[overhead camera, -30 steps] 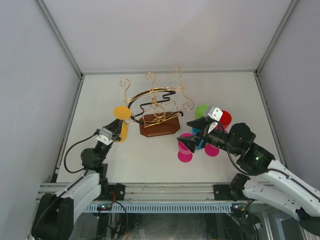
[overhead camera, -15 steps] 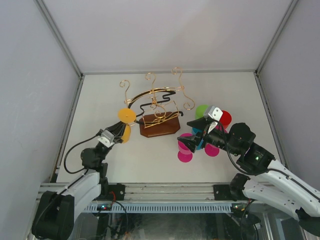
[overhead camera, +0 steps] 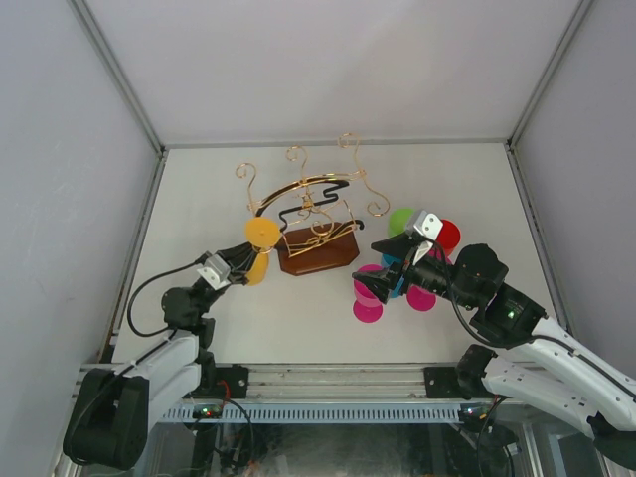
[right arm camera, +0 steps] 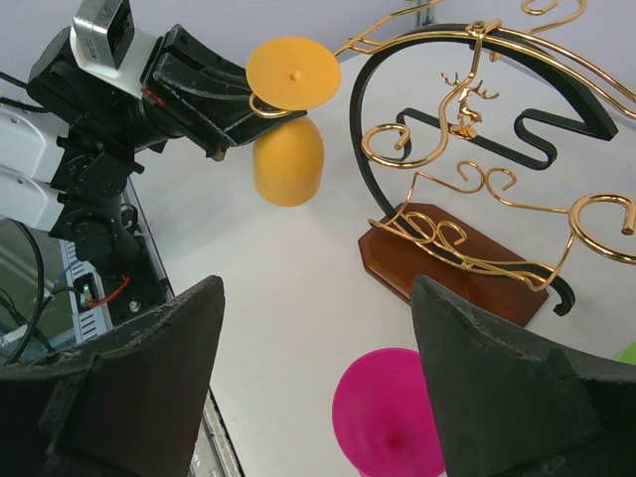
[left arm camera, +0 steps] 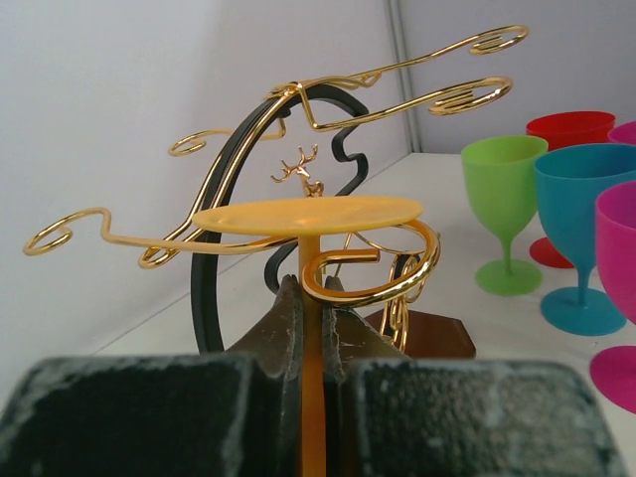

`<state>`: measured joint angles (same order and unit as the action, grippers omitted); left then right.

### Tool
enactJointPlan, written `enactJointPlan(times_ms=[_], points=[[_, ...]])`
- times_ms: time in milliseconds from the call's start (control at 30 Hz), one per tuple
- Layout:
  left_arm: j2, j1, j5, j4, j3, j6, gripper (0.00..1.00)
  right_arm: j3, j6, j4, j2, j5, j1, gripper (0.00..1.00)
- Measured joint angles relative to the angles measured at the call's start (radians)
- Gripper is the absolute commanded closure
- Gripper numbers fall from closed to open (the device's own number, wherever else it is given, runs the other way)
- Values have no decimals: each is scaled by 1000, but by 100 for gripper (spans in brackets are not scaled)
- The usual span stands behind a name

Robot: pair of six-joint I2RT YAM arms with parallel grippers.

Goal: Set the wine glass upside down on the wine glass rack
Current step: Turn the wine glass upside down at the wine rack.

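Observation:
An orange wine glass (overhead camera: 260,248) hangs upside down, foot disc (left arm camera: 308,214) on top and bowl (right arm camera: 288,159) below. My left gripper (left arm camera: 311,298) is shut on its stem (left arm camera: 312,397). The wine glass rack (overhead camera: 316,214), gold scrolls with a black band on a brown base (right arm camera: 447,258), stands mid-table. One curled gold arm (left arm camera: 373,288) wraps round the stem just under the foot disc. My right gripper (overhead camera: 381,266) hovers open and empty right of the rack, above a magenta glass (right arm camera: 388,412).
Several upright glasses cluster under and behind the right arm: green (overhead camera: 401,221), red (overhead camera: 447,235), blue (overhead camera: 395,278) and two magenta (overhead camera: 368,310). The left wrist view shows the green (left arm camera: 504,184) and blue (left arm camera: 581,209) ones. White walls enclose the table.
My left gripper has carried the orange glass to the right, so its stem now sits in the rack's left curled arm. The right arm has stayed still.

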<state>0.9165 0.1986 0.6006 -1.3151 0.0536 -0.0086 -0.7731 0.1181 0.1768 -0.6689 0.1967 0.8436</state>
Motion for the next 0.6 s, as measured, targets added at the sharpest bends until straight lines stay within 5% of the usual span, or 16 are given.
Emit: enactJointPlan(times_ms=[600], points=[[-14, 40, 87, -1, 2, -38, 99, 0, 3, 0, -3, 1, 0, 25]])
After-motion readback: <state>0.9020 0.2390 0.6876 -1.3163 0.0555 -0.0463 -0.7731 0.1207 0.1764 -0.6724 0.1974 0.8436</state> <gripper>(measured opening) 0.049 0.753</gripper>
